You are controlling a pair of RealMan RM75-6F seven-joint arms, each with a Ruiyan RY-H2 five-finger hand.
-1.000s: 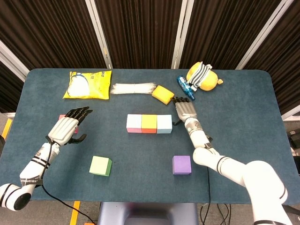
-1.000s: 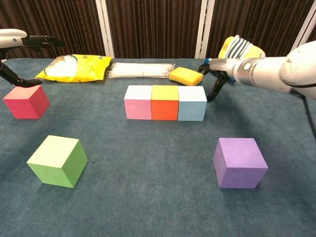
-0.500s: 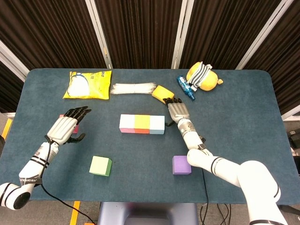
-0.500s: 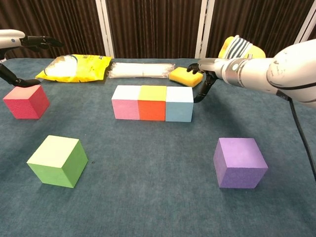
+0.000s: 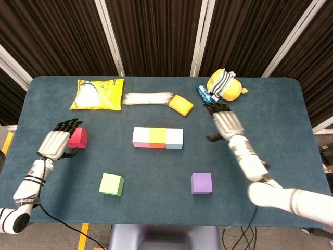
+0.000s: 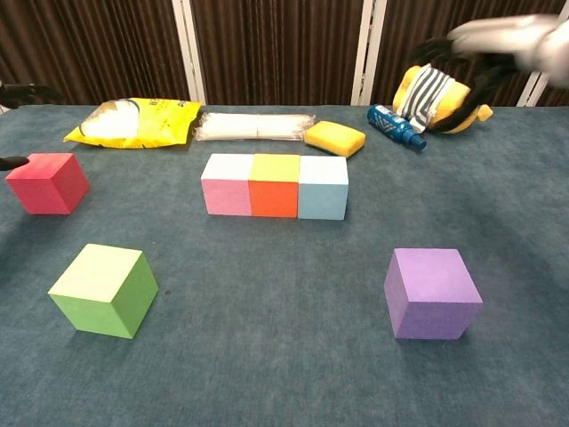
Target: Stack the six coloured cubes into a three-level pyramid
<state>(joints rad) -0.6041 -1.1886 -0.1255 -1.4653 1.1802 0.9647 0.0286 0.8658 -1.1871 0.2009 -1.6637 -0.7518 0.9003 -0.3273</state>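
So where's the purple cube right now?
The purple cube sits alone near the table's front edge, right of centre, in front of the blue cube ending the row.

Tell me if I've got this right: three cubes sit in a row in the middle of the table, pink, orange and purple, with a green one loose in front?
Nearly. The third cube in the row is light blue, not purple; the chest view shows it plainly. The purple cube sits alone, nearer the front on the other side from the green one. The pink and orange cubes are as you said.

Even overhead light, soft shadows; right hand (image 6: 498,36) motion-blurred in chest view.
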